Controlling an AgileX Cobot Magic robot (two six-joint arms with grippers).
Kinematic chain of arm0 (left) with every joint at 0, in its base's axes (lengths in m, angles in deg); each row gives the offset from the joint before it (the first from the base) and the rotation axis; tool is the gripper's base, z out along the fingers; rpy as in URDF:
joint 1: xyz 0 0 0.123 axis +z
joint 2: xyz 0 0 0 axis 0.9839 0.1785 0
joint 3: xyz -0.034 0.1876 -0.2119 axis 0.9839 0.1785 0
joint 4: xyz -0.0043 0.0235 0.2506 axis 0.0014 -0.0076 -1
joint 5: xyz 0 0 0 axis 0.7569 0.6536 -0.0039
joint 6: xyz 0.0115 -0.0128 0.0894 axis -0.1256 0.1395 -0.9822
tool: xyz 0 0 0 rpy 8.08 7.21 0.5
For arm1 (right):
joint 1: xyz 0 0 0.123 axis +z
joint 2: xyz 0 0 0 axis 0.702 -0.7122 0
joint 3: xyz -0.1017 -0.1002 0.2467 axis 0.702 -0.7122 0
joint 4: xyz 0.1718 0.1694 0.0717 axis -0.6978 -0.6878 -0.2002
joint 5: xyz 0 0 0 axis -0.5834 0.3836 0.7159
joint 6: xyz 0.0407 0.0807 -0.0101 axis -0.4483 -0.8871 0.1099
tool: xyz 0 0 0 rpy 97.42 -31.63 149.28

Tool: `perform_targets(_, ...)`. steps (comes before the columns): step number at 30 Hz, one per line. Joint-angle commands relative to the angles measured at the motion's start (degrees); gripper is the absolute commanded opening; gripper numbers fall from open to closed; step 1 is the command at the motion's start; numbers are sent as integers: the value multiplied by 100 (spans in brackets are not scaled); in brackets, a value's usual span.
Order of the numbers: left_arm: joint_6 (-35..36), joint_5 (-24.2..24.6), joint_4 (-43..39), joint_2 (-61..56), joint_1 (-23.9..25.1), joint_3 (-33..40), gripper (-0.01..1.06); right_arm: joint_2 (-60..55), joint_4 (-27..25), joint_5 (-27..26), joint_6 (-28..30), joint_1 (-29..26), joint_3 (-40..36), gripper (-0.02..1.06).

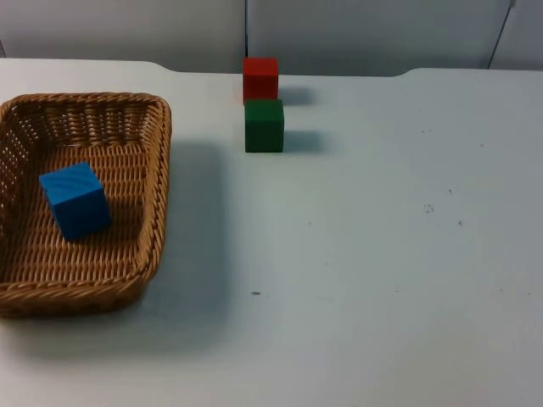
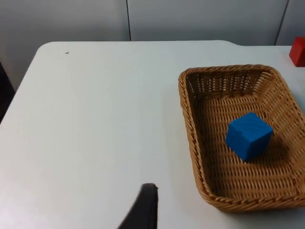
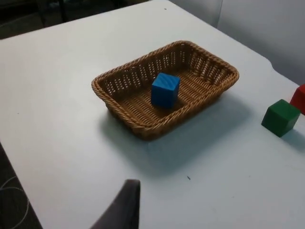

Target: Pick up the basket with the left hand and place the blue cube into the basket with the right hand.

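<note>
Blue cube (image 1: 75,200) already sits inside the wicker basket (image 1: 158,170), which lies nearer our left claw; can't tell either claw's state.

Wicker vs smooth blocks on matt white top.
basket (image 1: 157,182): woven brown wicker, rough ribbed weave, braided rim. blue cube (image 1: 76,200): faint streaky grain on faces, matt. green cube (image 1: 264,125) and red cube (image 1: 260,78): smooth, matt. table (image 1: 382,254): smooth white, few dark specks.
</note>
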Motion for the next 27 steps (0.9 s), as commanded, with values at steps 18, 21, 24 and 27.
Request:
perform_targets(18,-297,397,-116,-483,-42,299,85,1246,426,777,-624,4,-560,103)
perform_targets(21,-285,418,-101,-483,-42,323,85,1493,435,777,-697,4,-602,103)
perform_targets(24,-285,445,-101,-483,-42,335,85,1861,435,878,-710,4,-602,103)
perform_targets(27,-285,445,-101,-483,-42,335,85,2058,451,1165,-723,4,-602,103)
